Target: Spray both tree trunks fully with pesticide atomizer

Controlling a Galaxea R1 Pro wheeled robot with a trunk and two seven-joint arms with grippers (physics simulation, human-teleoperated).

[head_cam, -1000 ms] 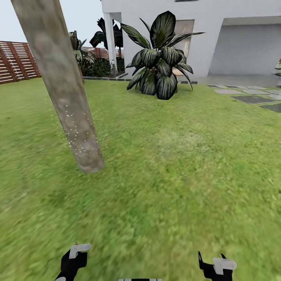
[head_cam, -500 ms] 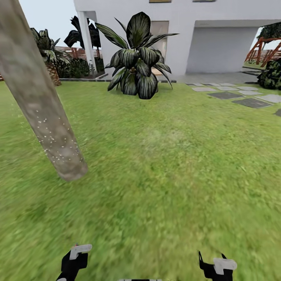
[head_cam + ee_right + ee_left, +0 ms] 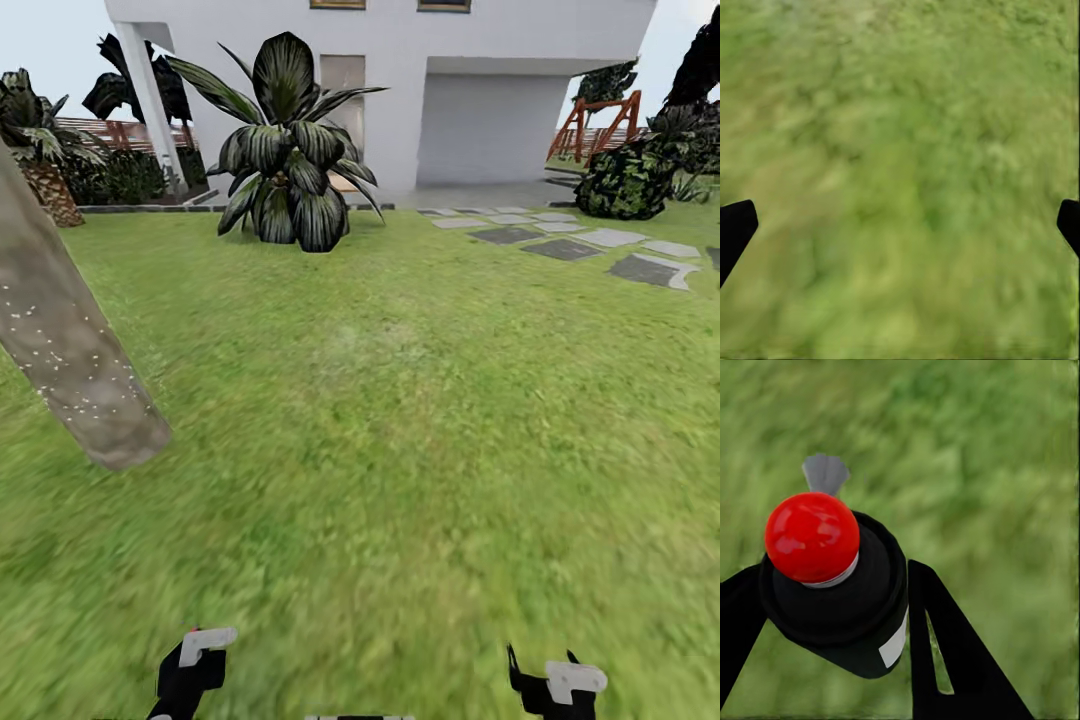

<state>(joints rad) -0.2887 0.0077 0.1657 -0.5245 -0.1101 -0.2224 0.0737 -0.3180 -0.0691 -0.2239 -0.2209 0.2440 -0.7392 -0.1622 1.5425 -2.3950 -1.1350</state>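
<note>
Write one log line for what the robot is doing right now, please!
left gripper: shut on pesticide atomizer | right gripper: open, above grass | tree trunk: white specks, ahead-left

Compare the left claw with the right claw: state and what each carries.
The left claw is shut on the atomizer, red knob up; the right claw is open and carries nothing. The left fingers sit close together, the right ones far apart. Both are black and hang over grass.

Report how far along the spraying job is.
Done: the pesticide atomizer is off the grass, held in the left gripper. The nearby tree trunk carries white speckles, though I cannot judge whether it is fully covered. In hand: nothing being sprayed; the right gripper is open over lawn. Left: the other tree.
</note>
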